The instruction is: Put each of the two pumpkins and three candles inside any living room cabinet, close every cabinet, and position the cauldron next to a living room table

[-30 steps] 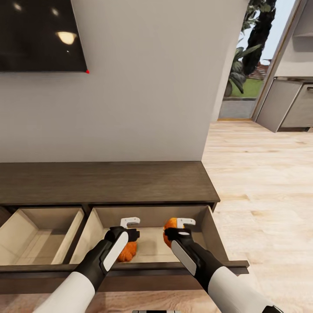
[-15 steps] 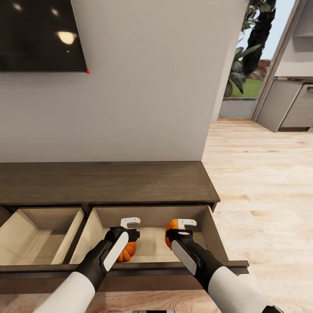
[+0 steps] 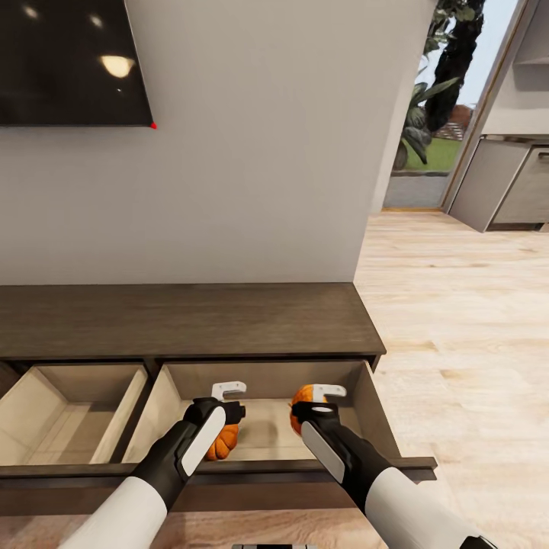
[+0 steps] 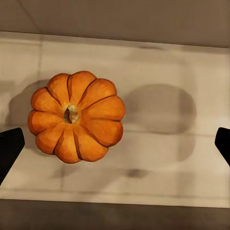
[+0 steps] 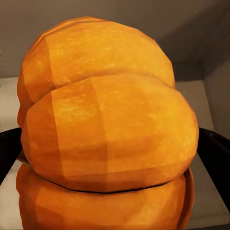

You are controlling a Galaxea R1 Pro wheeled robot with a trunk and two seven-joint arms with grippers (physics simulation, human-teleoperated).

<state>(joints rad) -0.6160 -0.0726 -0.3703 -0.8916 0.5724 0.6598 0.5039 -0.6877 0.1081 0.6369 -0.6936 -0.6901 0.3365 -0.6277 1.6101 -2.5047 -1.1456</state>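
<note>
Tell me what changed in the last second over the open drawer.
The left pumpkin still rests upright on the drawer floor, tool open above. The right tool keeps its pumpkin, barely shifted. Cabinet and both open drawers unchanged.

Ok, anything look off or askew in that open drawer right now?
Nothing stands out. One pumpkin sits upright on the drawer floor below the open left gripper, whole and unmarked. The other pumpkin is between the right gripper's fingers over the same drawer.
</note>
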